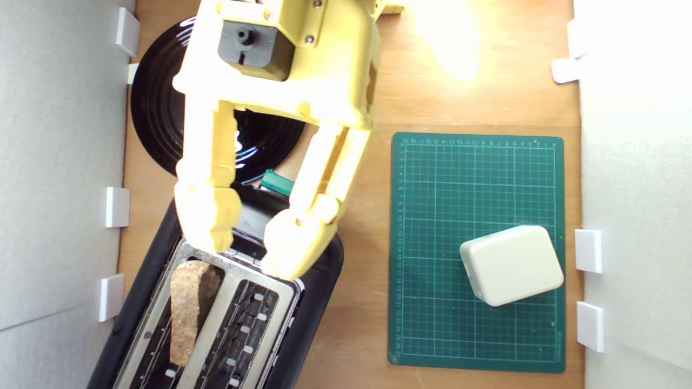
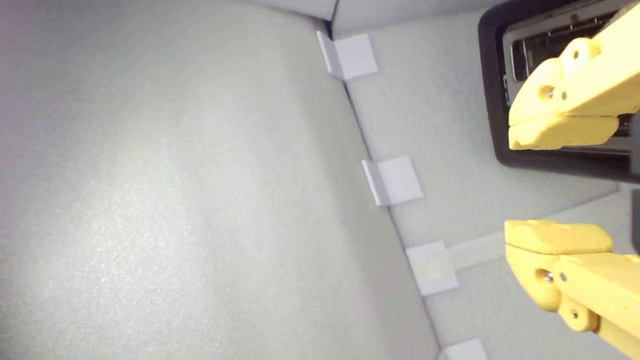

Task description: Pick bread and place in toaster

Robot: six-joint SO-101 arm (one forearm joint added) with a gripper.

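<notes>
The worktop (image 1: 465,81) is light wood, enclosed by grey panels (image 1: 54,162) with white clips. A green gridded cutting mat (image 1: 432,216) carries a cream rounded box (image 1: 511,265); its print is illegible. The yellow plastic tool (image 1: 246,246) is spread wide, empty. The crusty bread (image 1: 186,308) stands in the toaster (image 1: 319,281) slot nearer the exterior view's left.

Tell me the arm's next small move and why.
Probably lift the gripper straight up and back, away from the toaster. The bread already stands in the slot nearer the exterior view's left, and the jaws are open with nothing between them, so what seems left is to clear the top without knocking the slice.
</notes>
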